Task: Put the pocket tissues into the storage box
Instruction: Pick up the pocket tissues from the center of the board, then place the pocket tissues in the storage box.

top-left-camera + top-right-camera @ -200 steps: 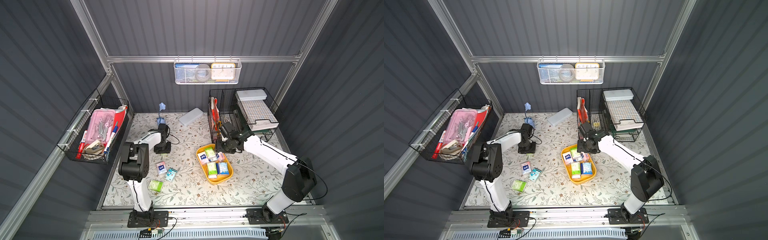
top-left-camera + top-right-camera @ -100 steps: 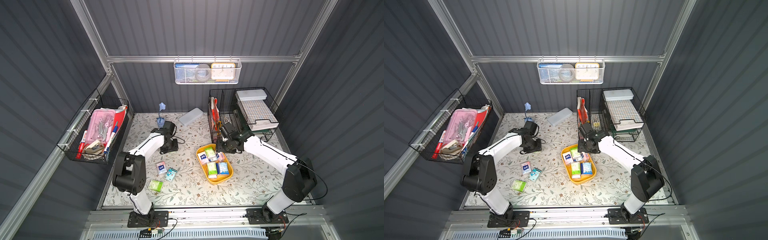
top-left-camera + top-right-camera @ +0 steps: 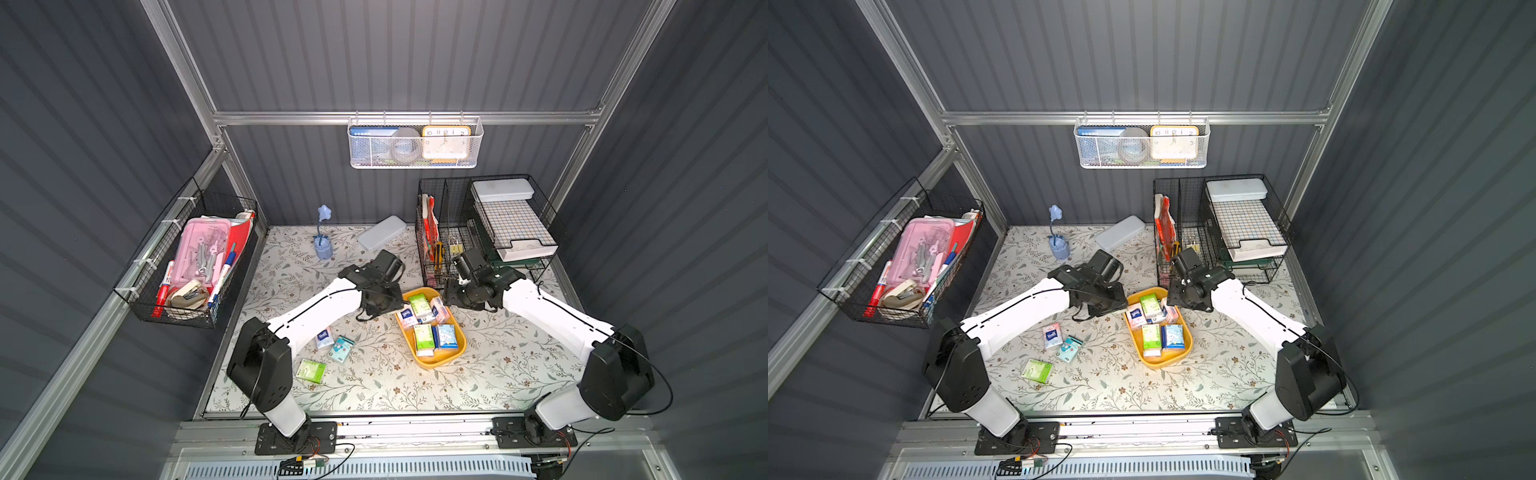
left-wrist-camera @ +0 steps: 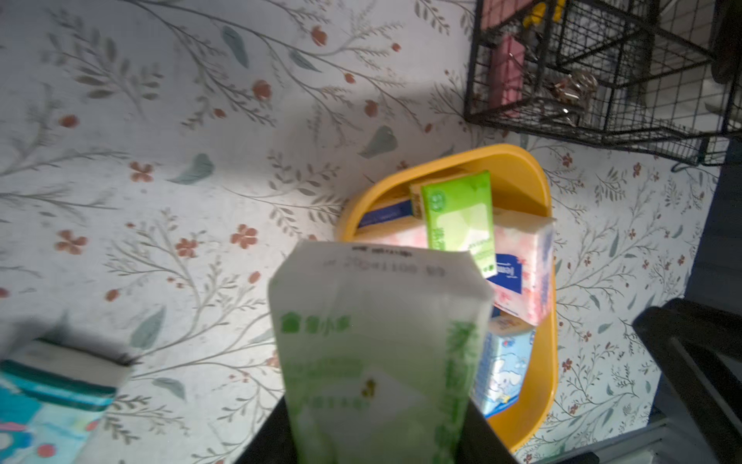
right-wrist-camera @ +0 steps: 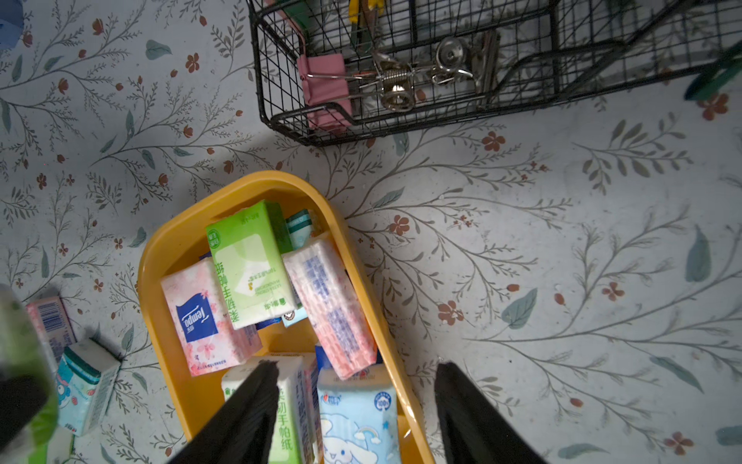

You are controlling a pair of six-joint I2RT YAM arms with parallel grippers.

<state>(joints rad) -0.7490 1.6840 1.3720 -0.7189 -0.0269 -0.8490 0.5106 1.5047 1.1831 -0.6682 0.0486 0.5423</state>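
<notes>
L claw (image 4: 377,440) clamped shut on held pkt (image 4: 377,341), green-white tissue pack, sticks out well past the fingers. In both top views L claw (image 3: 376,305) is just left of frame ctr, just beside storage box's upper-left rim. Pkt itself is hidden under the claw there, so can't tell if it's over the rim yet.

Storage box (image 3: 432,365) = yellow tray on floral desk (image 3: 374,395), ctr frame slightly right, long axis upper-left to lower-right. Inside, upper end: top green pkt (image 3: 419,305) lying on the pile, pink Tempo pkt (image 3: 405,319) to its left, pink pkt w/ blue print (image 3: 441,309) to its right, tilted against the rim. Lower end: lower green pkt (image 3: 424,340) and pale blue cartoon pkt (image 3: 446,336) side by side, touching.

R claw (image 5: 355,367) jaws wide apart, nothing btwn them, holding nothing. It hangs over box's right rim. In a top view R claw (image 3: 451,296) is at box's upper-right corner, just below black wire basket (image 3: 440,249).

3 pkts on desk, left of box and apart from it, lower-left of ctr: pale pkt w/ dark blue logo (image 3: 324,337), teal pkt (image 3: 341,348) just beside it, loose green pkt (image 3: 311,370) lower, on its own.
</notes>
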